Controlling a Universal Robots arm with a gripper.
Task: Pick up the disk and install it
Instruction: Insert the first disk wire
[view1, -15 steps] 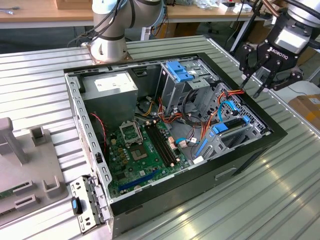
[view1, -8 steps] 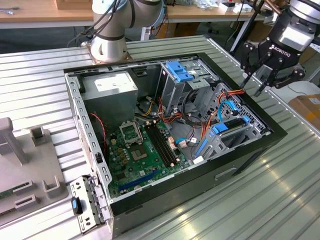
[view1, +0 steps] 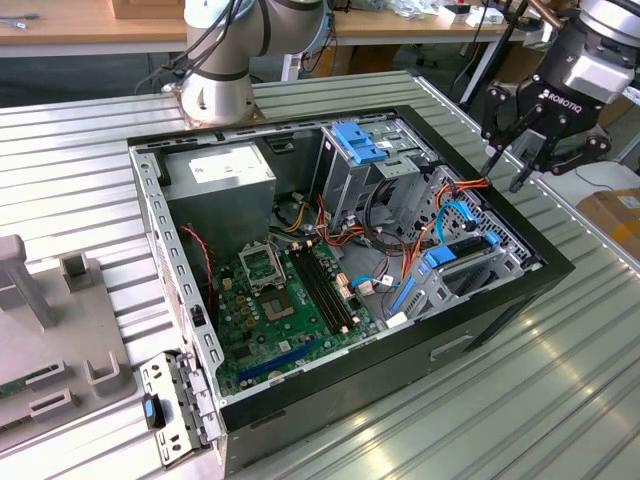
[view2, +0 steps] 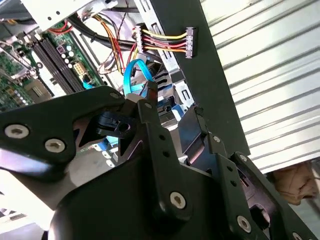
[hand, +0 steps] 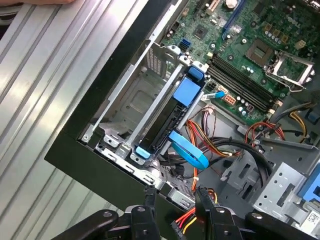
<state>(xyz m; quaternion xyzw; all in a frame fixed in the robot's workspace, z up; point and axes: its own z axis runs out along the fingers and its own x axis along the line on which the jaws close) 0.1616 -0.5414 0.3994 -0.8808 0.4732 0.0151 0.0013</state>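
End effector (view1: 507, 172): black, jointed metal fingers spread apart, nothing held; it hung over the rim of the open computer case (view1: 400, 365), a black rectangular shell on a ribbed, silver metal tabletop (view1: 540, 400).

Disk (hand: 172, 112): slim slab seen edge-on, dark along its edge, with glossy bright blue plastic rails. It stood in the grey sheet-metal bay in the case corner, below the end effector and clear of both fingertips.

Flat blue cable (hand: 190, 150): a smooth ribbon that curled between the disk and the fingertips.

Motherboard (view1: 290, 300): a green, densely studded board that lay beyond the disk, farther from the end effector.
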